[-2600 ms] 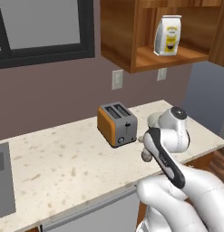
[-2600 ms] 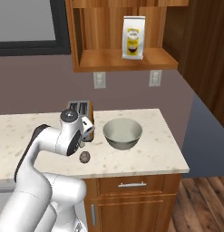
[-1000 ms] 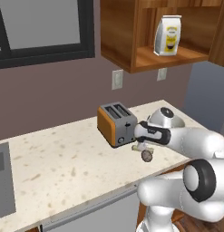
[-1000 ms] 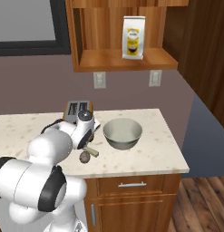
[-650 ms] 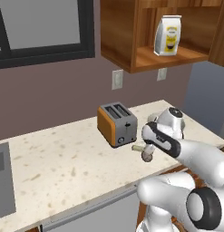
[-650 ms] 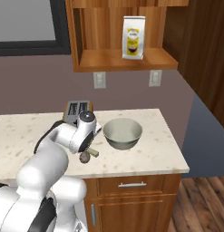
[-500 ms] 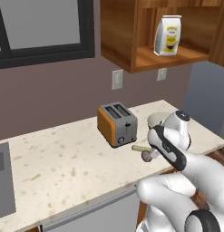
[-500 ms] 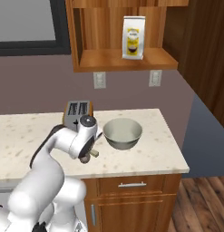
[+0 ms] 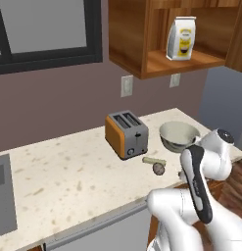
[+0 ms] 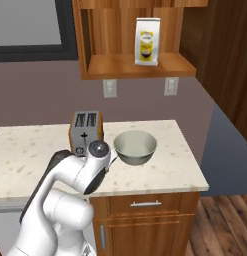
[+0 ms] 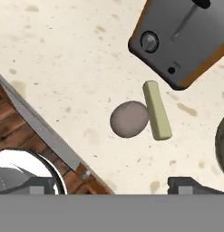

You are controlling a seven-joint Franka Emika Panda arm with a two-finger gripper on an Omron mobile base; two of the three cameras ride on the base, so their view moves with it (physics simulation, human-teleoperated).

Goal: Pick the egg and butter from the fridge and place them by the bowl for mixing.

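Between the spread hand's [image 11: 113, 183] fingertips and beyond them, the egg [image 11: 129, 119] touches the butter [image 11: 157, 110].

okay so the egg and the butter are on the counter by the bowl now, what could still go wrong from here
The egg is round and lies against the butter on the flat counter, so a nudge might roll it toward the front edge. The open end effector hangs above both; dropping or swinging sideways could knock them, or the toaster or bowl.

Counter [image 9: 68, 176] cream, speckled tan; toaster [image 9: 126, 134] orange sides, dark grey top and front; bowl [image 9: 179, 136] pale grey-beige; egg [image 11: 129, 119] mottled brownish-grey; butter [image 11: 157, 110] olive-yellow; bag [image 10: 147, 41] white with yellow label; cabinet [image 10: 145, 212] reddish-brown wood; wall [image 9: 54, 103] dull mauve.
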